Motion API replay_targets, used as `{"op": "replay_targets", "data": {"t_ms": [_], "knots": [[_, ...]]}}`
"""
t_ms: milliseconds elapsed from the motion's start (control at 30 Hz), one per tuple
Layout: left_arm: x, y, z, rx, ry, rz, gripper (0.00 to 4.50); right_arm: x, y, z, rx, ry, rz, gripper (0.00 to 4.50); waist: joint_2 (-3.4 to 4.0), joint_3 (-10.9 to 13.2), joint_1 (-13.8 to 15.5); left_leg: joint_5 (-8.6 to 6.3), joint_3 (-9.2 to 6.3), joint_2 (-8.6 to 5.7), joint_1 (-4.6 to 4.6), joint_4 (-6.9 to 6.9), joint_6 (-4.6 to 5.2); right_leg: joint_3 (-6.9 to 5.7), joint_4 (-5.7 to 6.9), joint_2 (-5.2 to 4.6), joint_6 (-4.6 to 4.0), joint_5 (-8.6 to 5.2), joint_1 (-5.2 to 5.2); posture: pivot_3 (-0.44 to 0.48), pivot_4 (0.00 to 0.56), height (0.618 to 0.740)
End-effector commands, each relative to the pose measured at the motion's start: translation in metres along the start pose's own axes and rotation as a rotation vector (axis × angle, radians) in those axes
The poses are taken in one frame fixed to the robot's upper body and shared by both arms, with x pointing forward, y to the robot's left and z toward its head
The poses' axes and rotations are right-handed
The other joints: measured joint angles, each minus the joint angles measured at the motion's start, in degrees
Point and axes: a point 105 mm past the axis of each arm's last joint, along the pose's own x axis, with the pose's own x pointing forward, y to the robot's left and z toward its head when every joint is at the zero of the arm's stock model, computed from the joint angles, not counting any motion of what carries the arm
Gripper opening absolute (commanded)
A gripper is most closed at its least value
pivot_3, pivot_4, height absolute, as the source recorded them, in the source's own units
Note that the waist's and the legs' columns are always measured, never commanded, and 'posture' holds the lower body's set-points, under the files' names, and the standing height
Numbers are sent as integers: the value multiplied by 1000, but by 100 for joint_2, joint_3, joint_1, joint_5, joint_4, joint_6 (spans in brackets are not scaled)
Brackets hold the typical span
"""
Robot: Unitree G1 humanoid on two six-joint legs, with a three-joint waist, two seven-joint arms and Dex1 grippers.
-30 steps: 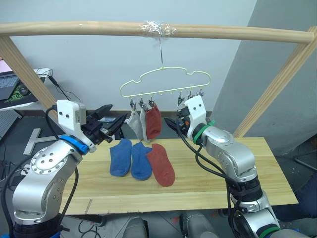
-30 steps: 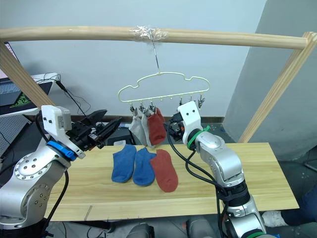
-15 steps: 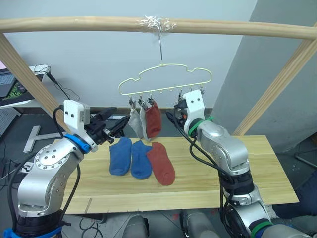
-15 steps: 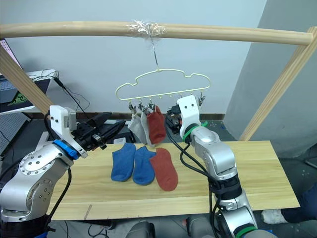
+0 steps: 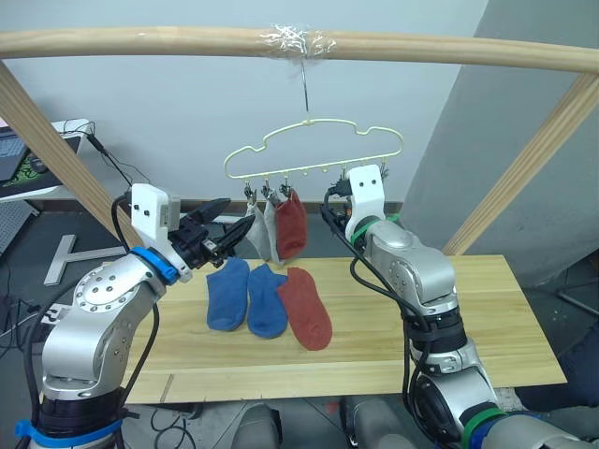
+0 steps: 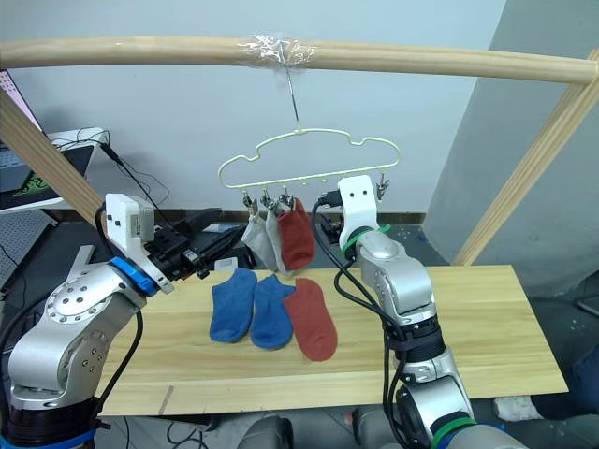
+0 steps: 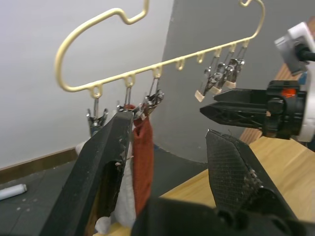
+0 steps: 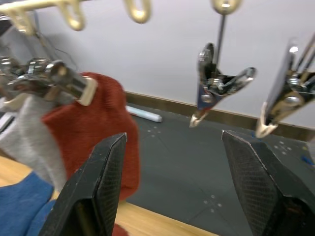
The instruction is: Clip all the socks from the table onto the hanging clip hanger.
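Seemingly clear gap, both tools agape

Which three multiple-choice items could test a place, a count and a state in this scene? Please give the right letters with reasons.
1. The two blue socks lie:
A. on the table
B. on the clip hanger
C. in a gripper

2. Socks hanging from clips:
A. one
B. three
C. six

3. The right gripper is:
A. shut on a sock
B. open, holding nothing
C. shut on a clip

Answers: 1 A, they rest flat on the wood. 2 B, two grey and one red hang. 3 B, its fingers stand apart, with nothing between.
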Motion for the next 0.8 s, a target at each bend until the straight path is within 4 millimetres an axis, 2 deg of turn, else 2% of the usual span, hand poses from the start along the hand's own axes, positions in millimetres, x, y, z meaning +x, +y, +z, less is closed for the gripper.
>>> {"op": "replay_targets", "data": {"t_ms": [33, 367, 800], "knots": [[4, -5, 9, 14, -30, -31, 2703, 3, 2, 20, 7, -69, -21, 3213, 0, 0, -5, 0, 0, 0, 0, 0, 0, 0, 0, 0, 0, 0, 0, -61, 180, 740], [6, -6, 10, 10, -34, -28, 2703, 18, 4, 30, 2, -109, -48, 3213, 1, 3, -14, 0, -1, 0, -1, -3, 0, -1, -3, -1, 0, 0, 0, -56, 178, 740], [13, -21, 0, 1, -12, -79, 2703, 28, 3, 46, -19, -160, -71, 3213, 2, 7, -20, 0, 0, 0, -1, -4, 0, -1, -3, -1, 0, 0, -1, -69, 173, 740]]}}
